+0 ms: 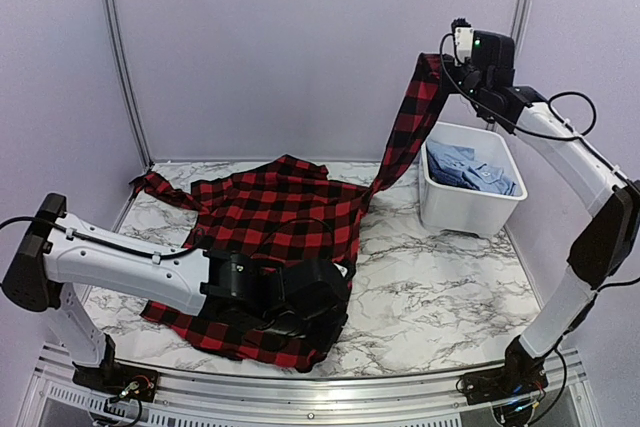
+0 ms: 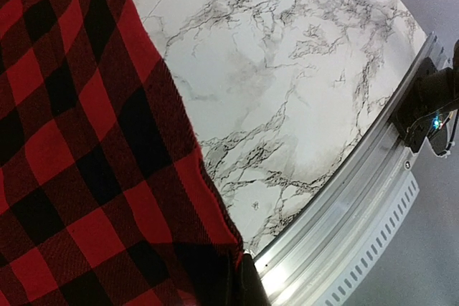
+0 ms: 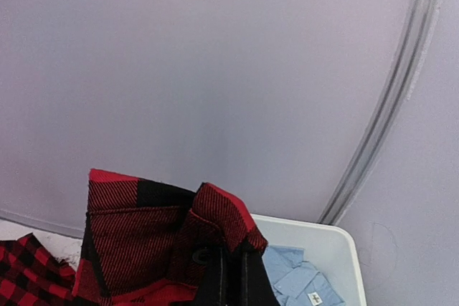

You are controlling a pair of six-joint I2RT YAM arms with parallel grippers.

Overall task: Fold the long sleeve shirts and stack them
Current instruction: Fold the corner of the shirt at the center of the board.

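Note:
A red-and-black check long sleeve shirt point(image 1: 280, 217) lies spread over the left half of the marble table. My left gripper point(image 1: 322, 315) sits low at the shirt's near right hem, shut on the cloth. In the left wrist view the check fabric point(image 2: 79, 148) covers the gripper point(image 2: 247, 286), and only one dark fingertip shows at the hem's corner. My right gripper point(image 1: 447, 59) is raised high at the back right, shut on the cuff point(image 3: 143, 241) of a sleeve point(image 1: 405, 127) that stretches up from the table. The buttoned cuff bunches around the closed right gripper point(image 3: 233, 281).
A white plastic tub point(image 1: 470, 209) stands at the back right, below the raised sleeve, with light blue shirts point(image 1: 475, 172) inside; the right wrist view shows its rim point(image 3: 323, 238) and the blue shirts point(image 3: 301, 281). A metal rail point(image 2: 344, 198) runs along the table's near edge.

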